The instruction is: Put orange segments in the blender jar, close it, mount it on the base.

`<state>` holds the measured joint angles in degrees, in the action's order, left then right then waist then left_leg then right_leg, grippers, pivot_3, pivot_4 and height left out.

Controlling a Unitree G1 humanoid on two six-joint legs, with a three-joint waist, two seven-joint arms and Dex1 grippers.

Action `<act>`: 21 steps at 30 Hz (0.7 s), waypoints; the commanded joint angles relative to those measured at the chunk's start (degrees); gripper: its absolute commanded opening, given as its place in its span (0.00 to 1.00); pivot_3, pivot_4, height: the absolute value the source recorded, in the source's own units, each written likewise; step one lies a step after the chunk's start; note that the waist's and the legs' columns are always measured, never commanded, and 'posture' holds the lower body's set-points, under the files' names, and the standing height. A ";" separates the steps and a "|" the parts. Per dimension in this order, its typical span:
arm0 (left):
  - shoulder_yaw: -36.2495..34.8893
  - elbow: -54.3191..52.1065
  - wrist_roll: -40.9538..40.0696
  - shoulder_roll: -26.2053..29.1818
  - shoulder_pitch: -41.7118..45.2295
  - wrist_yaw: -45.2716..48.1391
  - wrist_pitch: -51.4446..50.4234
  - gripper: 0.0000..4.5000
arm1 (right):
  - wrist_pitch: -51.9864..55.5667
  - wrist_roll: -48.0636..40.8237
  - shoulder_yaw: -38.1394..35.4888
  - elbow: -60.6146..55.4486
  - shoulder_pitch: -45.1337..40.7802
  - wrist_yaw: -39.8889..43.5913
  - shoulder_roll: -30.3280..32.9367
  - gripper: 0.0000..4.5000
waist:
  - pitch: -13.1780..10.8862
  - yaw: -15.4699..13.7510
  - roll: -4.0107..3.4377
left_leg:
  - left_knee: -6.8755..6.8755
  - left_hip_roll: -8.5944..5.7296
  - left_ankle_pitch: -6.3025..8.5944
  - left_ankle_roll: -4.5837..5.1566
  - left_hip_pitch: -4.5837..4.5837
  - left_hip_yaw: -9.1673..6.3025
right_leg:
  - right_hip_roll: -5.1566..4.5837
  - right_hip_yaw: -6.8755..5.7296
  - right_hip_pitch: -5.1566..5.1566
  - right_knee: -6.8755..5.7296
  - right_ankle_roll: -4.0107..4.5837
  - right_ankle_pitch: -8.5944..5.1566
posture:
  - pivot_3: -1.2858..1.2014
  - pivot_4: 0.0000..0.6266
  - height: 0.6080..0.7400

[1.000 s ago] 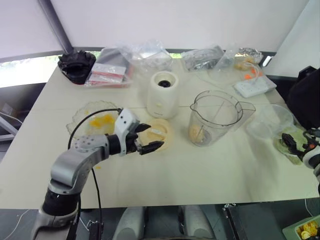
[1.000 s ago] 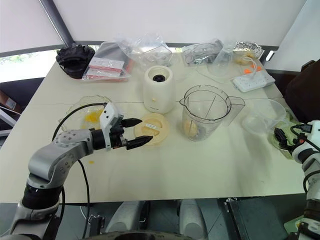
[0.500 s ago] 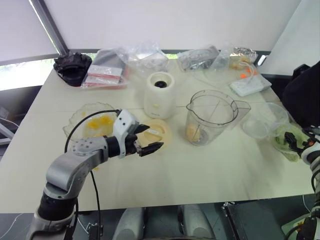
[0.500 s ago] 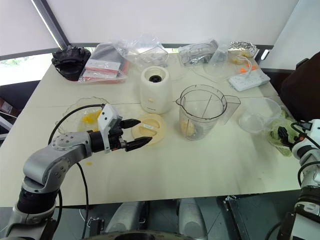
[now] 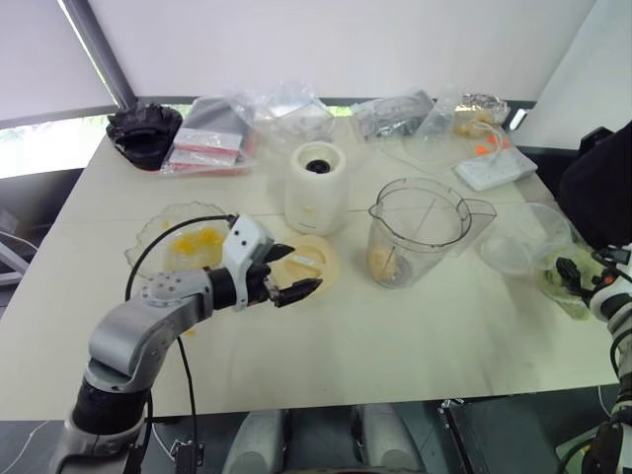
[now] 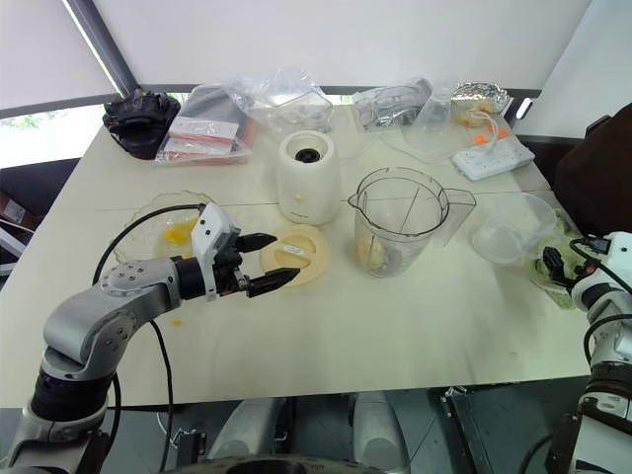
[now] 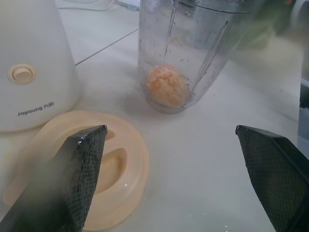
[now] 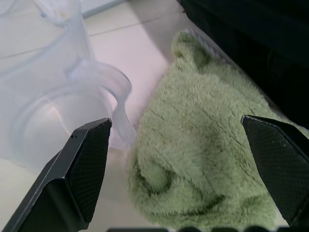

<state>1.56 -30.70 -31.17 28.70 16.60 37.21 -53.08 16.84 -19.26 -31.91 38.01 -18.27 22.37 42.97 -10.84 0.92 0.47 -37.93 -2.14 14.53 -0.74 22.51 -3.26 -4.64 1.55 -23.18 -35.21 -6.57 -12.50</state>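
Note:
The clear blender jar (image 5: 420, 229) stands open-topped at the table's middle, with one orange piece (image 7: 167, 86) at its bottom. Left of it stands the cream base (image 5: 317, 188), its dark socket facing up. More orange segments (image 5: 194, 240) lie in a wavy glass dish (image 5: 148, 235) at the left. My left gripper (image 5: 301, 270) hovers open well above the table, near the flat cream lid (image 5: 318, 262), with nothing between its fingers (image 7: 82, 164). At the table's right edge my right gripper (image 5: 567, 276) is open and empty above a green cloth (image 8: 193, 159).
A clear plastic bowl (image 5: 521, 245) sits beside the green cloth. Plastic bags (image 5: 286, 109), a black toothed part (image 5: 143, 128) and a white power strip (image 5: 494, 168) line the far edge. A dark object (image 5: 602, 188) stands off the right side.
The whole view shifted slightly after the first frames. My right gripper crept a little forward over the green cloth. The left gripper and the table's things kept still.

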 commanded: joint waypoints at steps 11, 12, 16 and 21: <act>0.56 -2.36 -1.06 0.98 0.84 -0.57 0.81 0.99 | -5.19 1.50 1.45 6.63 -6.37 -1.30 1.13 1.00 | -0.02 0.07 0.00 | 0.01 0.00 0.00 0.00 0.00 0.00 | 0.00 0.00 0.00 0.03 0.00 0.00 | 0.52 0.24 1.00; 0.59 -2.47 -1.10 1.04 0.80 -0.70 0.79 0.99 | -5.65 1.64 1.58 7.24 -6.64 -1.37 1.17 1.00 | -0.02 0.07 0.00 | 0.01 0.00 0.00 0.00 0.01 0.00 | 0.00 0.00 0.00 0.03 0.00 0.00 | 0.52 0.24 1.00; 0.65 -2.60 -1.14 1.23 0.78 -1.05 0.83 0.99 | -7.01 1.92 2.03 9.14 -7.66 -1.77 1.18 1.00 | -0.02 0.07 0.00 | 0.02 0.00 0.00 0.00 0.01 0.00 | 0.00 0.00 0.00 0.04 0.00 0.00 | 0.52 0.24 1.00; 0.73 -3.02 -1.28 1.38 0.71 -1.51 0.67 1.00 | -8.77 2.49 2.43 11.32 -9.01 -2.18 1.21 0.79 | -0.02 0.09 0.00 | 0.02 0.00 0.00 0.00 0.00 -0.01 | 0.00 0.01 0.00 0.05 0.00 0.00 | 0.52 0.24 1.00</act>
<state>2.40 -31.65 -31.88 29.61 16.60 35.97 -53.01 9.48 -17.00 -29.39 49.36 -26.10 20.43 42.97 -10.86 1.01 0.47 -37.90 -2.14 14.53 -0.74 22.51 -3.27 -4.64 1.55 -23.18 -35.15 -6.56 -12.50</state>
